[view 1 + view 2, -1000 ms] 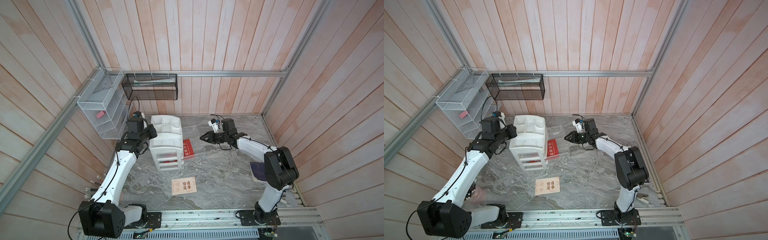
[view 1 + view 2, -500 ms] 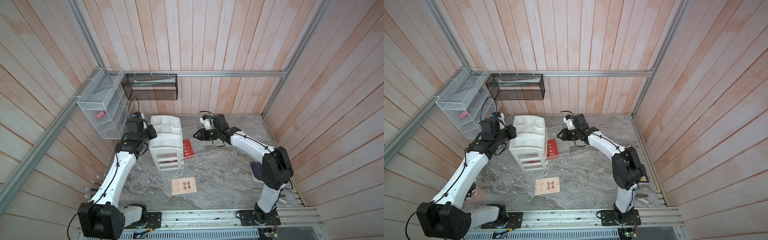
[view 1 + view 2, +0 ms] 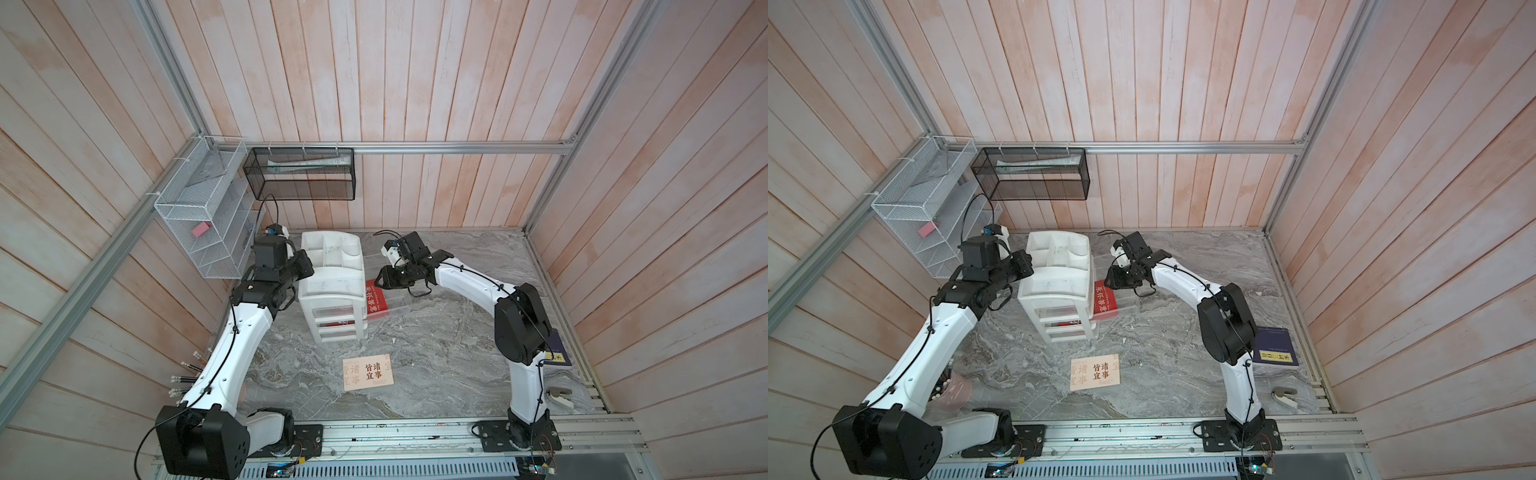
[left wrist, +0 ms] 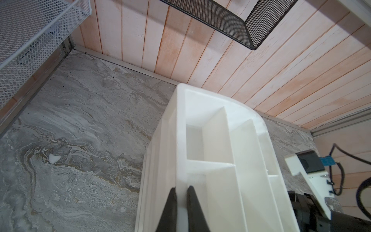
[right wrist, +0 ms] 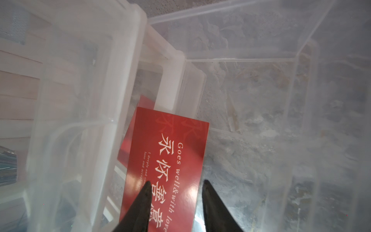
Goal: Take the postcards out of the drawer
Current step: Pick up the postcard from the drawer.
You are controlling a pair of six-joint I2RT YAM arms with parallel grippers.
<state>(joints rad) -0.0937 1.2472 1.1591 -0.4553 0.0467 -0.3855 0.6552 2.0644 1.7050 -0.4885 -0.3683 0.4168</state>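
Observation:
A white drawer unit [image 3: 332,286] stands mid-table, its clear drawer [image 3: 399,305] pulled out sideways. In that drawer lies a red postcard [image 3: 376,301] with white characters. My right gripper [image 5: 176,182] hovers open just above the card [image 5: 168,156], one finger over it and the other beside its edge. A second red postcard [image 3: 1068,323] shows through the unit's open side. A cream postcard [image 3: 368,372] lies flat on the table before the unit. My left gripper [image 4: 181,187] is shut on the unit's top rim [image 4: 180,140].
A white wire basket [image 3: 199,216] and a black mesh basket [image 3: 299,174] hang on the walls behind the unit. A navy booklet [image 3: 1275,347] lies by the right arm's base, with a small clip [image 3: 1285,397] nearer the front rail.
My right arm has swung left toward the drawer unit and come down over the pulled-out drawer, its jaws spreading wider. The left arm has stayed put.

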